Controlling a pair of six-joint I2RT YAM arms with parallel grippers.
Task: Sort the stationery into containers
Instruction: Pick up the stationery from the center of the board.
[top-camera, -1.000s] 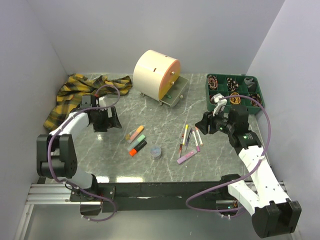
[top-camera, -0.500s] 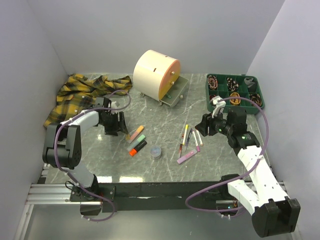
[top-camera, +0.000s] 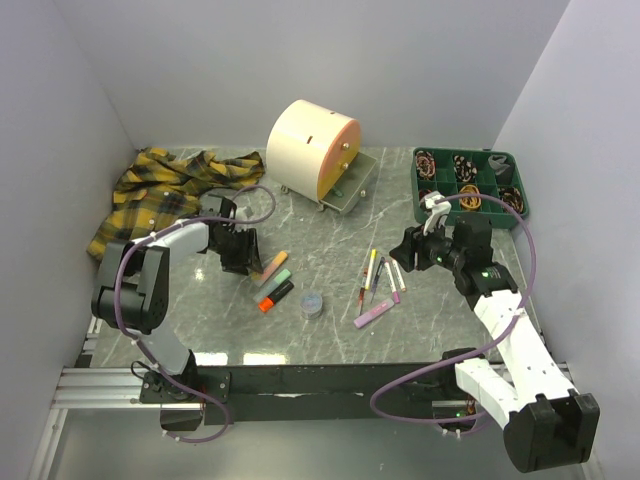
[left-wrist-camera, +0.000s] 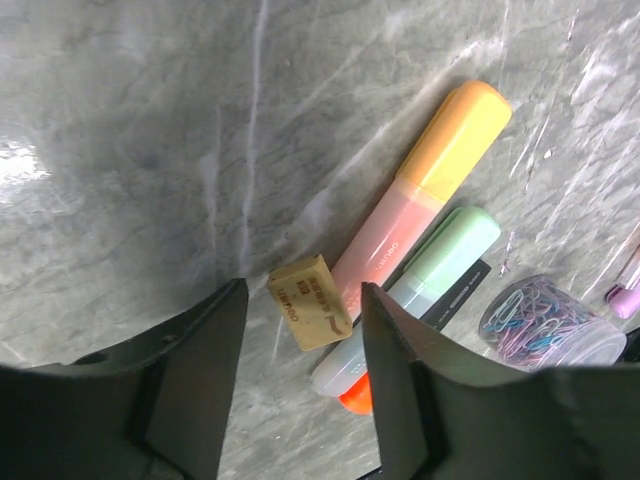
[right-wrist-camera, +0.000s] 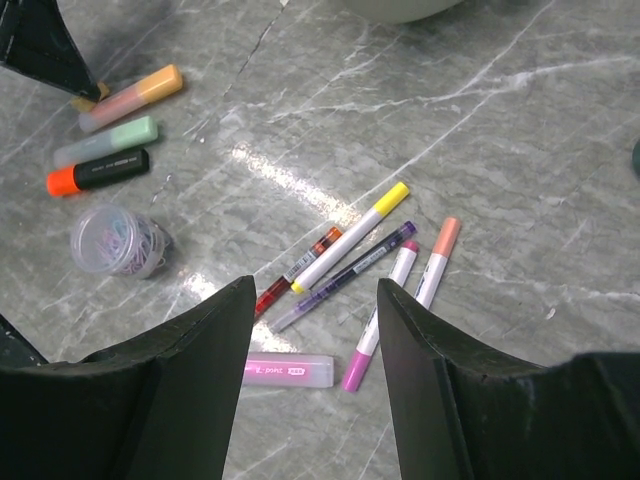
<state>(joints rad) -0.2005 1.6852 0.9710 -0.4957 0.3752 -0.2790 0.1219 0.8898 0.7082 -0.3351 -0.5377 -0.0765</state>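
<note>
— Any writing you can read?

— Only scraps. The small tan eraser (left-wrist-camera: 309, 301) carries dark print too blurred to make out, the black-and-red highlighter (right-wrist-camera: 97, 173) has a white label line, and the flat pink highlighter (right-wrist-camera: 288, 370) shows tiny print, also illegible.

— Where is the left gripper (left-wrist-camera: 300, 390)?

— Low over the table, jaws apart, with the eraser lying between them and touching neither finger. Just right of it lie the orange highlighter (left-wrist-camera: 420, 193) and green highlighter (left-wrist-camera: 410, 300), side by side.

— And the right gripper (right-wrist-camera: 312, 360)?

— Jaws apart, holding nothing, above the pens.

— Count them.

— Four highlighters. Five thin pens: yellow pen (right-wrist-camera: 350, 236), red pen (right-wrist-camera: 297, 271), purple pen (right-wrist-camera: 345, 275) and two pink pens (right-wrist-camera: 380, 315). One clear tub of paper clips (right-wrist-camera: 112, 240). The cream cabinet (top-camera: 312, 147) stands at the far centre, the green tray (top-camera: 470, 185) far right, the plaid cloth (top-camera: 160, 190) far left.
</note>
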